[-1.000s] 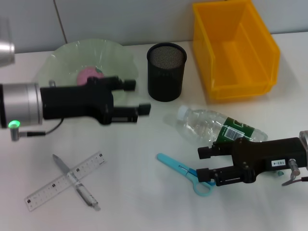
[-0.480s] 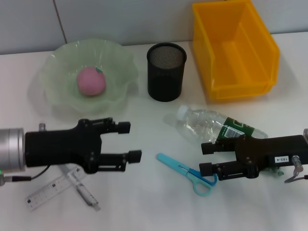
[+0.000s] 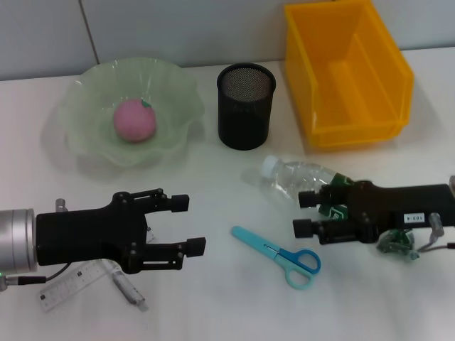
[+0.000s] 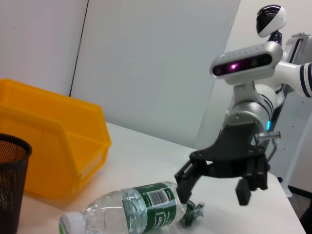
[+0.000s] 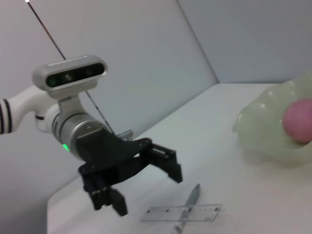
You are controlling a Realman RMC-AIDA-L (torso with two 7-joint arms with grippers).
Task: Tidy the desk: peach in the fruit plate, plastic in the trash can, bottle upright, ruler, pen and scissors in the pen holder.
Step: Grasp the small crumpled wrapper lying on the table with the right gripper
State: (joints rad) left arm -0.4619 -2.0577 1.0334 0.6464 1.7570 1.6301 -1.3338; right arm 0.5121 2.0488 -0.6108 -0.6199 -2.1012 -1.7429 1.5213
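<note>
Bottle (image 3: 313, 186) lies on its side on the desk (image 3: 213, 298). Right gripper (image 3: 304, 214), jaws spread and empty, sits over its label end, plastic (image 3: 395, 245) just beside. Left gripper (image 3: 186, 224), also spread and empty, hangs well apart from bottle, above ruler (image 3: 67, 287) and pen (image 3: 126, 286).

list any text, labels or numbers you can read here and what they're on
Nothing can be read for certain.
Bottle: green label with a white barcode patch, print too small to read.
Right hand: white sticker on its body, characters too blurred to read.
Ruler: fine scale marks, numbers not legible.
</note>
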